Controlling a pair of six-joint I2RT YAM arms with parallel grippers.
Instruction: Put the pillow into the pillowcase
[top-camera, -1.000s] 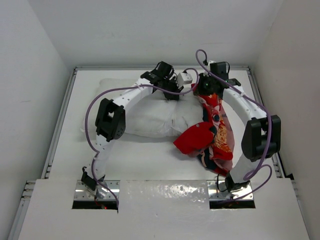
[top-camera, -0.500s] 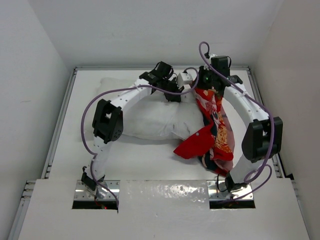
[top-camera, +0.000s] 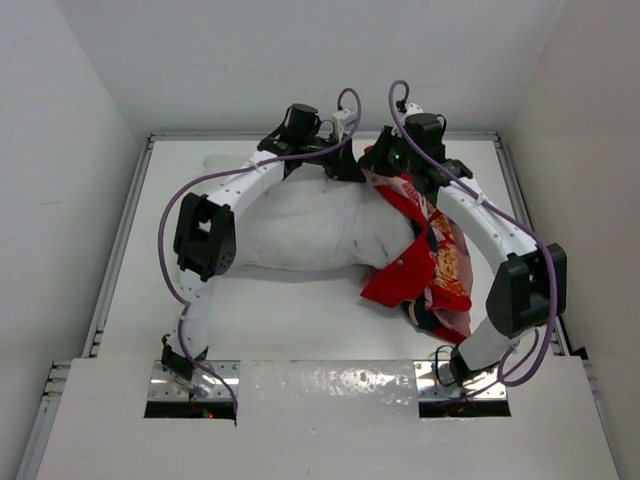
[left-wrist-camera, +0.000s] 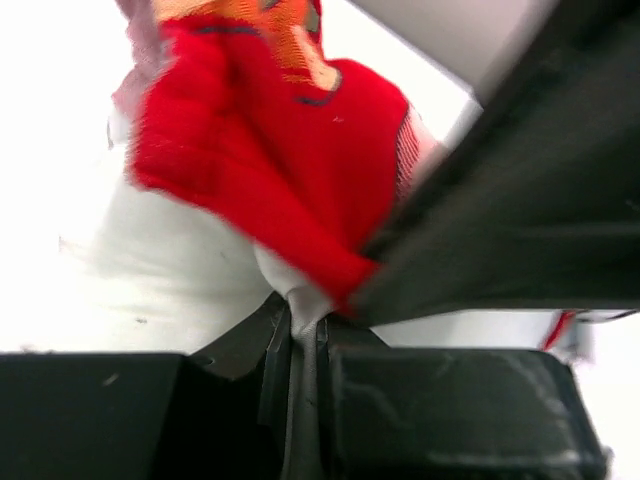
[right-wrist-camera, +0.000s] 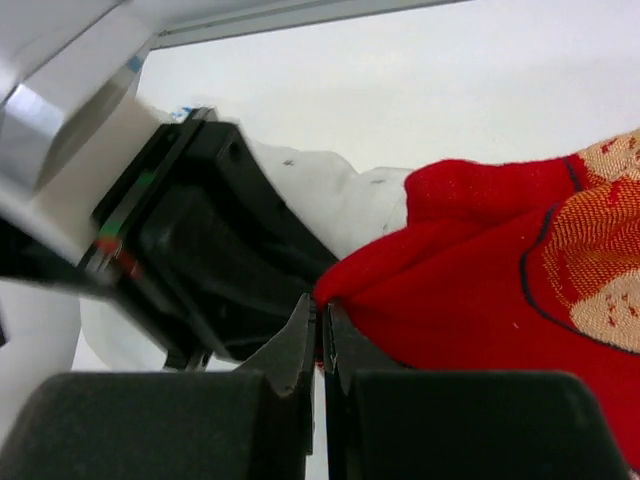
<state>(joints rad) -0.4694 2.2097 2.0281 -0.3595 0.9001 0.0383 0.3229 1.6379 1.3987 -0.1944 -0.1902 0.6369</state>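
Both wrists have swung toward the far edge of the table (top-camera: 290, 310) and a little to the left. The left fingers (left-wrist-camera: 286, 342), apart a second ago, are now clenched. They pinch a fold of the white pillow (top-camera: 300, 232) right where the edge of the red pillowcase (top-camera: 432, 262) meets it. Red cloth lies against the fingertips, but I cannot tell whether it is caught in the pinch too. The right fingers (right-wrist-camera: 312, 335) are clenched on the pillowcase's red hem, just beside the left wrist's black body. The two pairs of fingers sit close together near the middle of the far edge. The pillow lies across the table's far half, its long side along the far edge, most of it bare. The pillowcase drapes from the right fingers over the pillow's right end and trails in a bunched heap toward the near right corner.
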